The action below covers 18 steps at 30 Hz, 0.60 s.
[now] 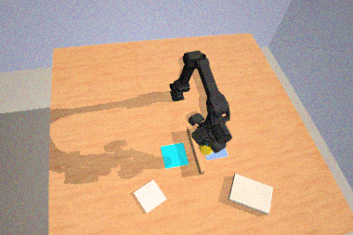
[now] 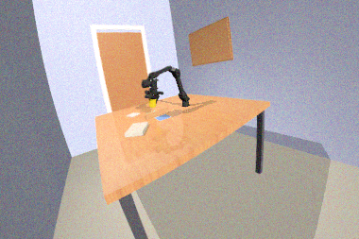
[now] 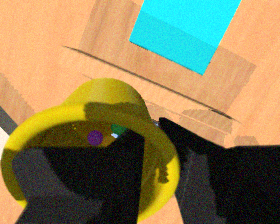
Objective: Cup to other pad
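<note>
Two white things lie nearest in the top view: a thick block [image 1: 251, 195] [image 2: 137, 129] at the right and a flat square [image 1: 150, 196] [image 2: 133, 114] at the left. Beyond them, a thin strip [image 1: 195, 151] [image 3: 150, 82] runs between the cyan pad [image 1: 174, 155] [image 3: 185, 30] and the blue pad [image 1: 216, 154] [image 2: 162, 117].

The yellow cup [image 1: 205, 150] [image 2: 152, 103] [image 3: 107, 92] is off the table [image 1: 93, 78] [image 2: 213, 127], held up near the strip on the blue pad's side. The gripper [image 1: 210, 145] [image 2: 152, 97] [image 3: 150, 123] is clamped on its wall, one finger inside the cup and the other outside. A purple marble [image 3: 95, 137] and a green marble [image 3: 118, 129] show inside; the dark finger hides part of the inside.

Farther back, the black arm [image 1: 209, 75] [image 2: 180, 84] arches up from the table. In the exterior view, a brown door [image 2: 124, 70] and a brown board [image 2: 212, 42] are behind it.
</note>
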Tool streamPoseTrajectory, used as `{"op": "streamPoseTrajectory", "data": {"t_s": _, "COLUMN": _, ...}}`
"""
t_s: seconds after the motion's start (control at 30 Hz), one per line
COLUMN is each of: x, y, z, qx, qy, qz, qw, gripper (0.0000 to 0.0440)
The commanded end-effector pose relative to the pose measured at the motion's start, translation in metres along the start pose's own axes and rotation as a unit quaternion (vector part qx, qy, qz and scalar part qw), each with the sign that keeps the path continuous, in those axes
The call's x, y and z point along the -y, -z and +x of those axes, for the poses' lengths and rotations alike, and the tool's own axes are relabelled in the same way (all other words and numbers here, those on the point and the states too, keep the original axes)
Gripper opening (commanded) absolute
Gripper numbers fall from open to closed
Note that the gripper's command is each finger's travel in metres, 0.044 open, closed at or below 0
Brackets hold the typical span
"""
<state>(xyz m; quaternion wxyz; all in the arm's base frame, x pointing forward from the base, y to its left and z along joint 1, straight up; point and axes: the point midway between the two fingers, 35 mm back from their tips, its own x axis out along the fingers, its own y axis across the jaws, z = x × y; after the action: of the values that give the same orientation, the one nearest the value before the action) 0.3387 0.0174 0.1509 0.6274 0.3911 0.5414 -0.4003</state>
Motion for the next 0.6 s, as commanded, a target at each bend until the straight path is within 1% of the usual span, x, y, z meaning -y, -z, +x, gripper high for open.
{"op": "streamPoseTrajectory", "data": {"t_s": 0.0, "x": -0.001, "y": -0.011, "z": -0.004, "qx": 0.009, "qy": -0.013, "qz": 0.009, "qw": 1.0, "gripper": 0.0003}}
{"op": "streamPoseTrajectory", "data": {"t_s": 0.3, "x": 0.004, "y": -0.044, "z": 0.001, "qx": 0.023, "qy": -0.028, "qz": 0.043, "qw": 0.998, "gripper": 0.0}}
{"op": "streamPoseTrajectory", "data": {"t_s": 0.57, "x": 0.014, "y": -0.068, "z": 0.013, "qx": 0.031, "qy": -0.033, "qz": 0.068, "qw": 0.997, "gripper": 0.0}}
